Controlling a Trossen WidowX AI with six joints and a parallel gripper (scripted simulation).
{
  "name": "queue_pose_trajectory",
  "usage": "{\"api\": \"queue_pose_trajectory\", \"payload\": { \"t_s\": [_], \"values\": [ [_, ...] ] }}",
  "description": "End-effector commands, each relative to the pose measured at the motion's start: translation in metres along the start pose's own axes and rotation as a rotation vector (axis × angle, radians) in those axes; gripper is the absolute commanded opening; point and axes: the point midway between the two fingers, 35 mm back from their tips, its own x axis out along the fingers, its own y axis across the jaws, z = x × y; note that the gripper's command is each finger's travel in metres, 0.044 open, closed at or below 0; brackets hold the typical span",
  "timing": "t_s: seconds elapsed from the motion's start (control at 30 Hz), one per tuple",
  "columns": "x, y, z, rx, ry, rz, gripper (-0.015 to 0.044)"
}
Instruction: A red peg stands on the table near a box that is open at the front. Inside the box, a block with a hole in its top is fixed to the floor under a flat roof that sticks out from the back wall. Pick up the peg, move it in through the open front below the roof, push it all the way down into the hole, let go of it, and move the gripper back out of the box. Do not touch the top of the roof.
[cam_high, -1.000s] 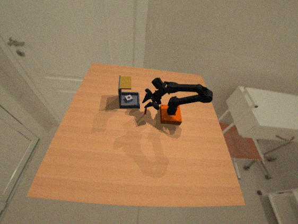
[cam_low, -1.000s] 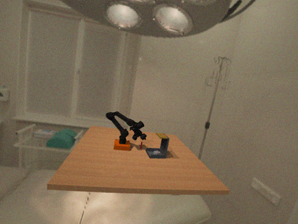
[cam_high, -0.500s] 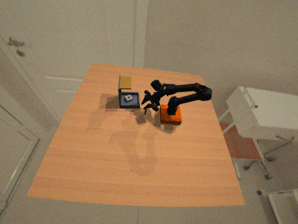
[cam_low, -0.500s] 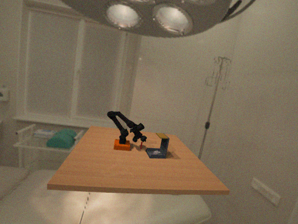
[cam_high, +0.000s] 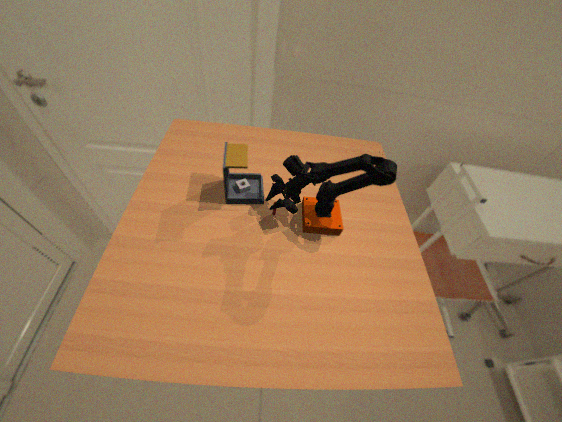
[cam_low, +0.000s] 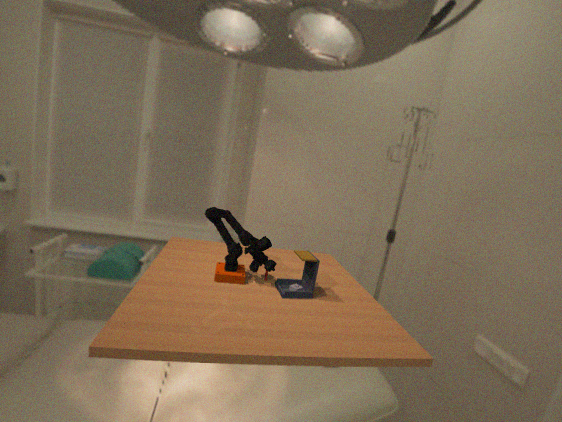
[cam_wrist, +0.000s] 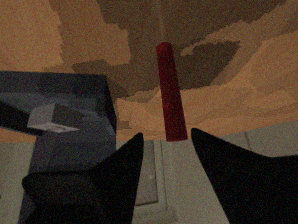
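Observation:
The red peg (cam_high: 274, 211) (cam_low: 266, 275) (cam_wrist: 172, 100) stands upright on the table. My gripper (cam_high: 270, 203) (cam_low: 263, 270) (cam_wrist: 166, 134) is open and tilted; in the wrist view the peg's near end lies just beyond and between the two fingertips, with nothing gripped. The dark blue box (cam_high: 245, 202) (cam_low: 298, 295) (cam_wrist: 55, 81) stands close by, past the fingers. The pale block (cam_high: 238, 185) (cam_low: 296, 287) (cam_wrist: 41, 117) with a hole in its top sits on the box floor. The yellow roof (cam_high: 237, 155) (cam_low: 305, 256) sticks out above from the tall back wall.
The arm's orange base (cam_high: 322, 221) (cam_low: 230, 275) stands on the wooden table (cam_high: 260, 350) (cam_low: 250, 330), on the opposite side of the peg from the box. The box has a low rim near the gripper. Shadows of the arm fall around the peg.

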Motion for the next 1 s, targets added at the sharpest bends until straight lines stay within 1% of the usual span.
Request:
{"api": "queue_pose_trajectory", "payload": {
  "t_s": [0.0, 0.5, 0.73, 0.9, 0.97],
  "values": [
    [0.004, -0.002, 0.007, -0.001, -0.002, -0.007, 0.0220],
    [0.013, -0.005, 0.023, -0.001, -0.002, -0.007, 0.0220],
    [0.012, -0.003, 0.021, 0.002, -0.003, -0.002, 0.0036],
    [0.012, -0.003, 0.021, 0.002, -0.003, -0.002, 0.0003],
    [0.012, -0.003, 0.021, 0.002, -0.003, -0.002, 0.0000]
  ]
}}
